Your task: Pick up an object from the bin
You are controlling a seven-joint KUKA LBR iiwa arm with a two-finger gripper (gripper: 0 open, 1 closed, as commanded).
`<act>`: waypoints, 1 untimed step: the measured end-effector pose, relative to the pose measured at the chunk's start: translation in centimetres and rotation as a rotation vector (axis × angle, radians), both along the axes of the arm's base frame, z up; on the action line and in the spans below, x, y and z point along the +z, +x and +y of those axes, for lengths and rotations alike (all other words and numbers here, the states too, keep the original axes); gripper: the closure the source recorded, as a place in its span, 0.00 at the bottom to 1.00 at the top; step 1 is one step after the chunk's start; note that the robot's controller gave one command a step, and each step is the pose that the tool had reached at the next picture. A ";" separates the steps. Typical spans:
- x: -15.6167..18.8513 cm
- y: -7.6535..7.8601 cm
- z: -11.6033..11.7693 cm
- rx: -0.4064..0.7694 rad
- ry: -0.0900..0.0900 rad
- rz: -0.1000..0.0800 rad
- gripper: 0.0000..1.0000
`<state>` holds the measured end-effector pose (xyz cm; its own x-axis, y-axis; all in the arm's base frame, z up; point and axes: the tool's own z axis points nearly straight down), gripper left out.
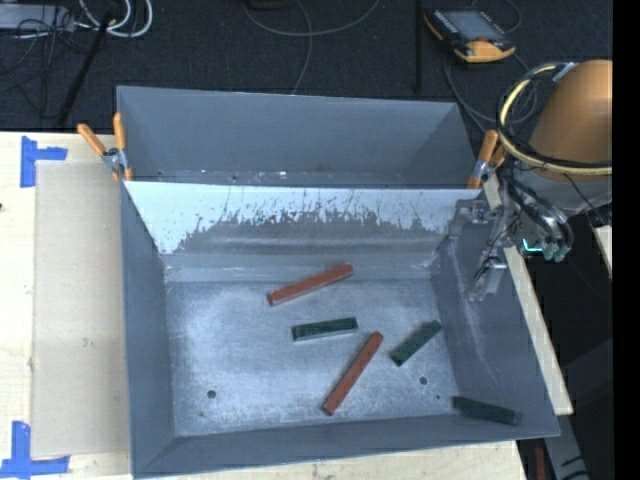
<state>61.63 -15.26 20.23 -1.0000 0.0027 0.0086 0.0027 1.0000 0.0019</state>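
Observation:
My gripper [485, 271] hangs over the bin's right sloping wall, above the floor and touching none of the loose things. Nearest to it lies a short dark green stick [415, 343] at the floor's right side, slanting up to the right. Another dark green stick [486, 409] rests low on the right wall near the front corner. A long red-brown stick [352, 372] lies slanted near the front middle of the floor.
A second red-brown stick [310, 284] lies toward the back of the floor, and a dark green stick [324, 329] lies level at the centre. The arm with its orange dome stands outside the bin's right rim.

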 end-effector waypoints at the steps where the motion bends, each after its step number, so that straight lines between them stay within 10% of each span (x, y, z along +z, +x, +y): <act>1: -13.8 -5.1 2.1 0.146 0.003 0.002 0.00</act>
